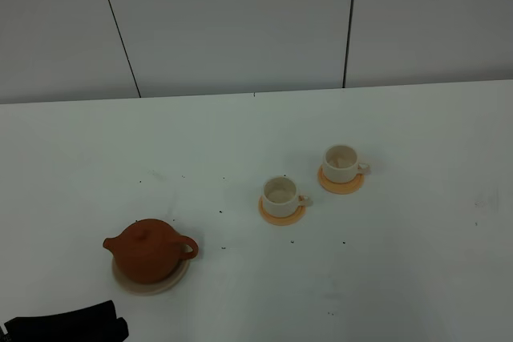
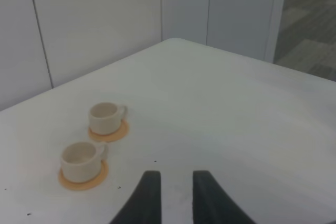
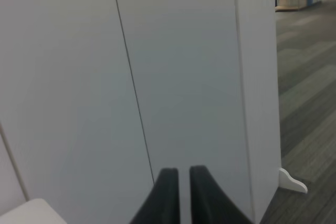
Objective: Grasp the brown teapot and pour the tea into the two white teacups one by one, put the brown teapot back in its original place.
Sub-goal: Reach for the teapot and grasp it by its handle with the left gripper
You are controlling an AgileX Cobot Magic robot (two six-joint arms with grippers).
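Brown teapot (image 1: 148, 251) — rigid, smooth clay, probably heavy with tea and breakable — sits near left on its pale coaster (image 1: 154, 285), best taken by the loop handle (image 1: 188, 247) on its right; left gripper (image 2: 176, 182) slightly parted and empty, right gripper (image 3: 184, 174) almost closed, empty.

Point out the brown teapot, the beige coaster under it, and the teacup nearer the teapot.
brown teapot (image 1: 147, 252), exterior high view, on its round body.
beige coaster (image 1: 152, 287), exterior high view, on the front rim below the teapot.
teacup nearer the teapot (image 1: 280, 195), exterior high view, inside its mouth.
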